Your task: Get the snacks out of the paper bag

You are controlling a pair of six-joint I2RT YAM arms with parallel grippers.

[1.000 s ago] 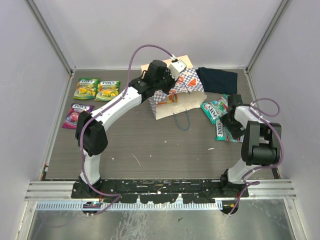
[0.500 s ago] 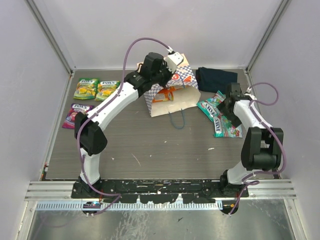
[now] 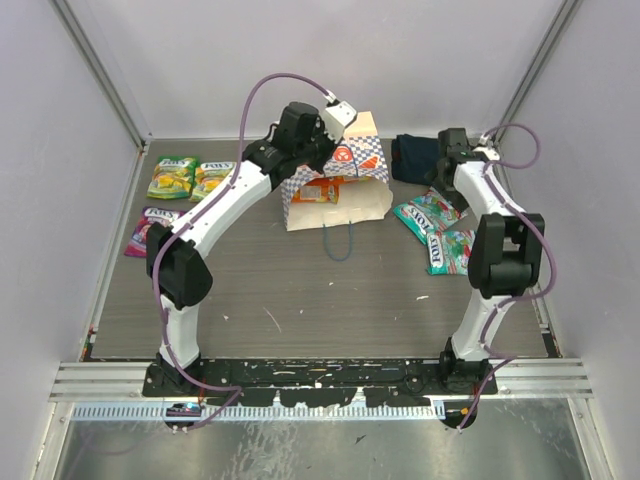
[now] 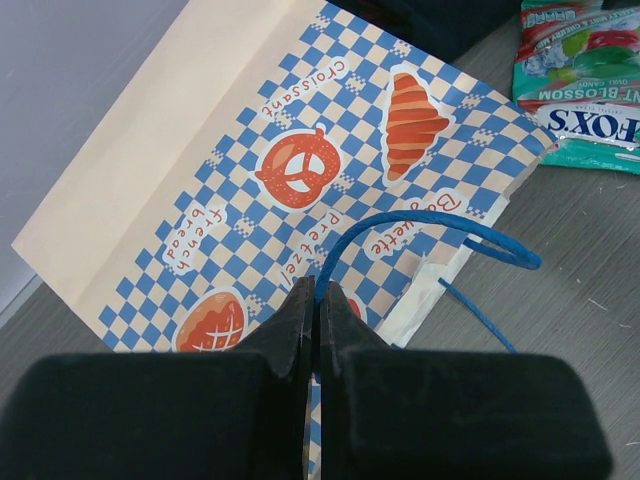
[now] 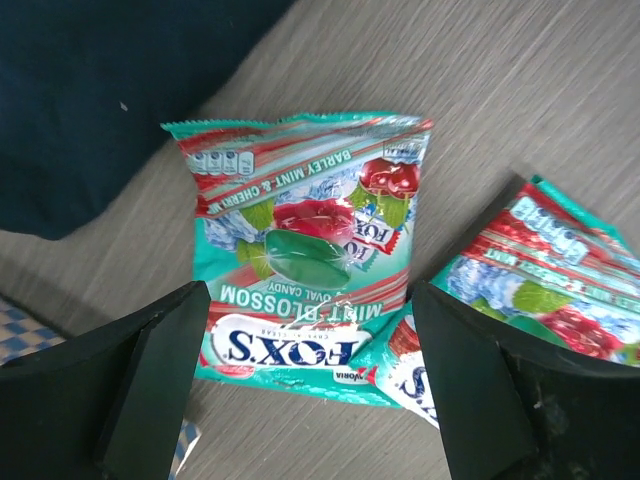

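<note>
- The left pincer (image 4: 315,292) is shut tight on the bag (image 4: 200,180), its fingers together just where a blue handle (image 4: 440,225) comes out. I cannot tell whether it pinches paper, string or both. So thin a hold could slip, or tear the paper, if the bag is pulled or shaken hard.
- The bag sits at the far middle of the surface (image 3: 300,290), with its far end raised at that pincer and its mouth turned toward the arms. An orange pouch (image 3: 318,190) shows in the mouth, so the job is not finished. If the bag is not tipped steeply enough, the pouch may stay wedged inside.
- The right pincer (image 5: 310,292) stands wide apart and holds nothing. It hangs over a teal pouch (image 5: 300,290) that lies just beside the cloth (image 5: 100,90).
- If it comes down here, it could snag the cloth. It could also shove this pouch against the second teal pouch (image 5: 540,290), which touches its corner.
- If the right arm goes for the bag's mouth, it could meet the left arm, since both now work at the far end.
- Already out are the green pouches (image 3: 172,177) and a purple pouch (image 3: 148,230) at the left, well apart from the bag.
- Compared with a second ago, the bag and its loose handle have shifted left. The right arm, then folded near the teal pouches, has stretched to the far end by the cloth. The teal pouches lie about where they were.
</note>
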